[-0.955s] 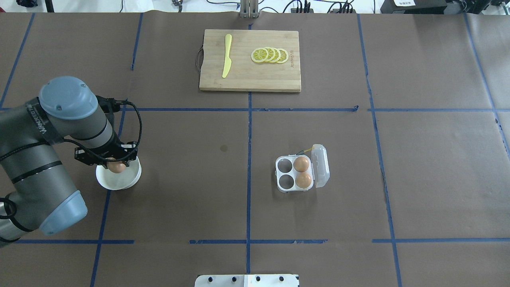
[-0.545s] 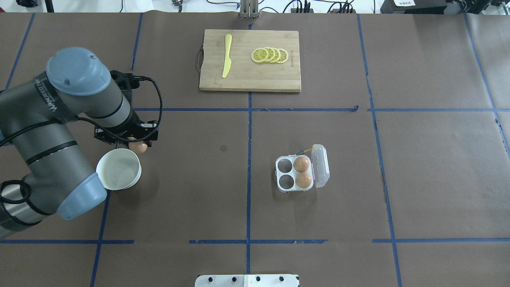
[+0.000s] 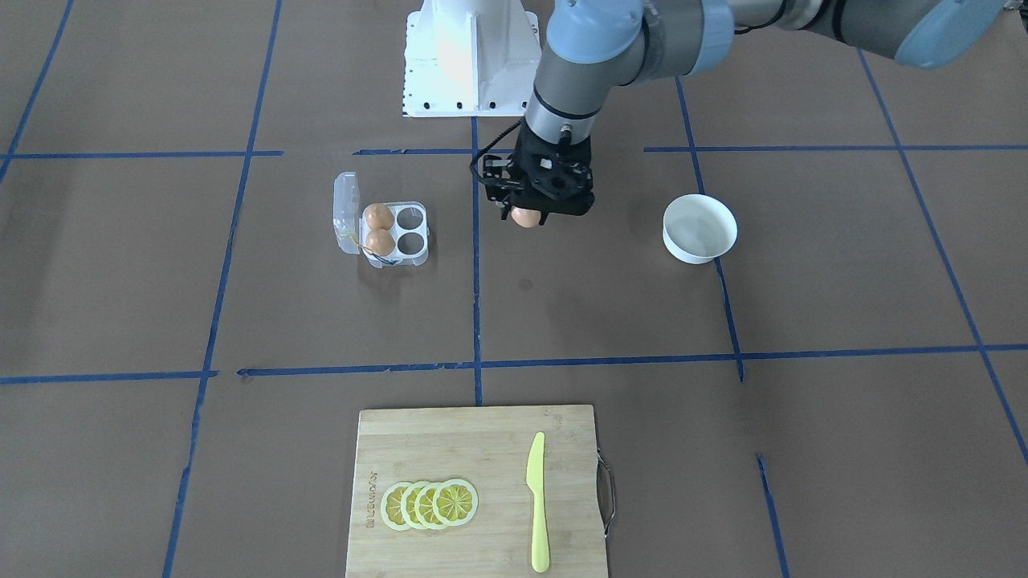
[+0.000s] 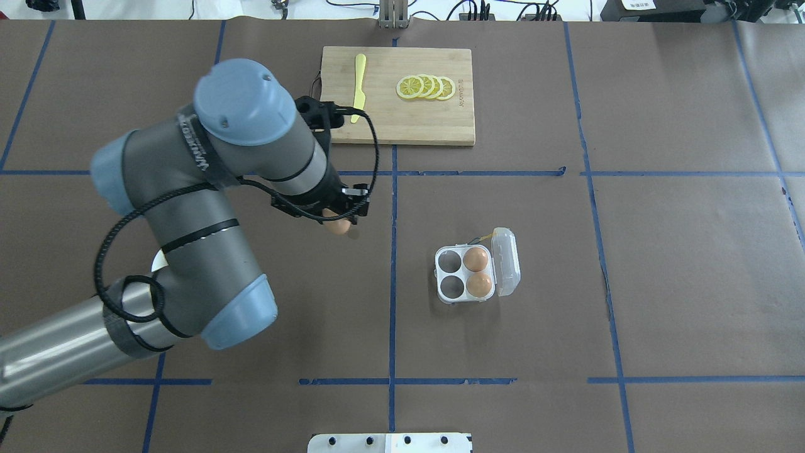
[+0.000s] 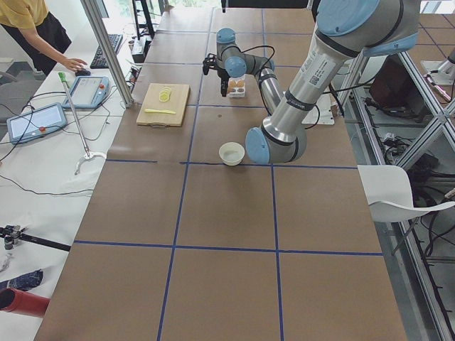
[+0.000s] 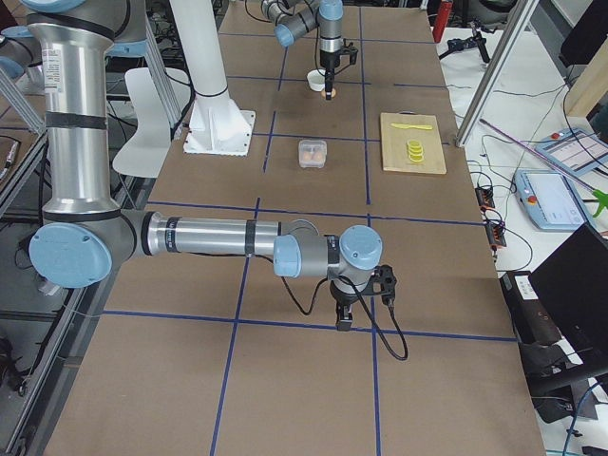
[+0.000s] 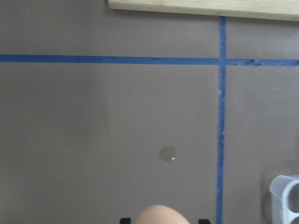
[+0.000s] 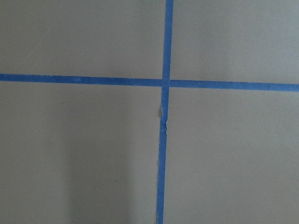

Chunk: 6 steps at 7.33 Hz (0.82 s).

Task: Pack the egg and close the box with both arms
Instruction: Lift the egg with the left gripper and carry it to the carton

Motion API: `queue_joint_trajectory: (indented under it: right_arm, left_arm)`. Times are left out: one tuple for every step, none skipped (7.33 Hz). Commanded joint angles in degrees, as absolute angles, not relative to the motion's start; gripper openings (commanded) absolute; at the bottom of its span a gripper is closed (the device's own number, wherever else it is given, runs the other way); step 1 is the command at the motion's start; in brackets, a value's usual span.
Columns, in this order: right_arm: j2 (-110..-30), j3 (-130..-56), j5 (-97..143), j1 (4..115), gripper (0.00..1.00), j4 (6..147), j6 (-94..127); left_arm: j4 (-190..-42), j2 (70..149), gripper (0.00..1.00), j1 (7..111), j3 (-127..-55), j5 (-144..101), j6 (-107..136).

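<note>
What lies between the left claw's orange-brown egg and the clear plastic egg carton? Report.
Bare brown paper crossed by one blue tape line, in the overhead view.

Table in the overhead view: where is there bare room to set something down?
Wide bare paper lies right of the box, and more between box and board. The near strip below the box is bare too. It is crowded between bowl and box, where the left arm carries an egg.

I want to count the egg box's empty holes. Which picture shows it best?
Overhead exterior: the box sits unblocked, lid open, two cups empty. Front-facing shows it nearly as well; the side views show it tiny; the left wrist view catches only a corner, the right wrist view nothing.
</note>
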<state>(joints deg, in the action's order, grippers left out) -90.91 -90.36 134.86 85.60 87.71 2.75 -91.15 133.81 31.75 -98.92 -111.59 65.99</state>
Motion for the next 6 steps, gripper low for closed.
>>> queue_joint_trajectory:
  right_arm:
    - [-90.9,-90.4,134.9,85.6,1.0,87.7,2.8]
    - [-90.9,-90.3,134.9,85.6,1.0,87.7,2.8]
    - [-90.9,-90.3,135.3,85.5,1.0,87.7,2.8]
    - [-90.9,-90.3,135.4,85.5,1.0,87.7,2.8]
    - [-90.9,-90.3,135.4,85.4,1.0,87.7,2.8]
    - [-90.9,-90.3,135.4,85.3,1.0,87.7,2.8]
  left_arm:
    - [-99.5,137.4,0.0,23.7,-94.1,-101.5,68.5]
    - [-103.1,140.7,0.0,23.1,-88.6,-101.3,71.2]
    - [-104.8,143.1,0.0,21.4,-84.9,-97.1,73.7]
    - [-106.6,143.2,0.0,19.2,-84.2,-94.3,73.8]
    - [-107.0,144.0,0.0,19.2,-83.0,-93.7,73.8]
    - [-106.9,143.9,0.0,19.2,-83.1,-93.7,73.8]
